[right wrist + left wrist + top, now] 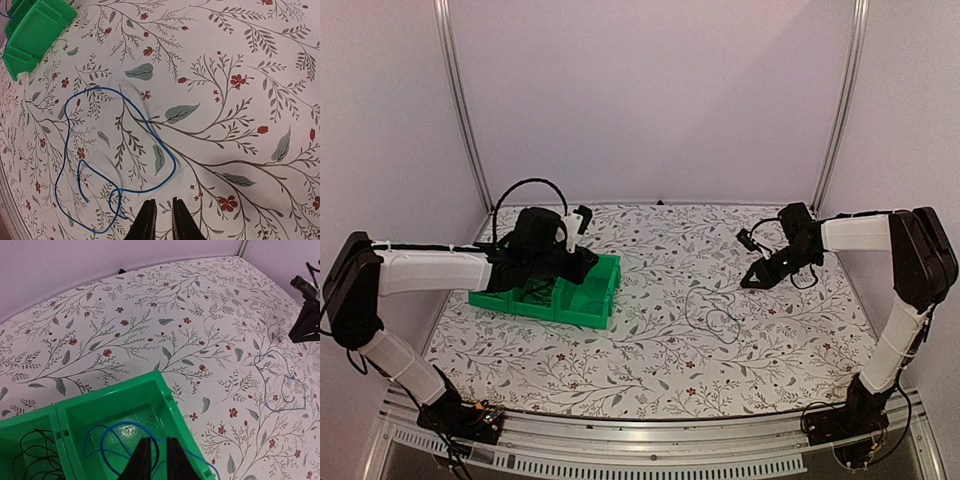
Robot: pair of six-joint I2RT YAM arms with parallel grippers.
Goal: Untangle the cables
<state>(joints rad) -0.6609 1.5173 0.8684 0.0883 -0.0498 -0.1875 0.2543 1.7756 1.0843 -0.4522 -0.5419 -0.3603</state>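
Floral tablecloth (650, 365) covers the bench. At three o'clock from its middle in the top view, one blue cable (152, 136) lies alone in a loose loop that crosses itself near one end. At nine o'clock sits the green bin (107, 390). A second blue cable (120, 425) curls in its right compartment and a black cable (35, 450) in its middle.

The left gripper (156, 460) hangs over the bin with its fingers nearly together. Blue wire runs up to them, but we cannot tell whether it is pinched. The right gripper (162, 220) hovers empty, fingers almost pressed together, with the loop at seven o'clock. We judge it should spread, settle on a single strand clear of the crossing, and lift slowly.
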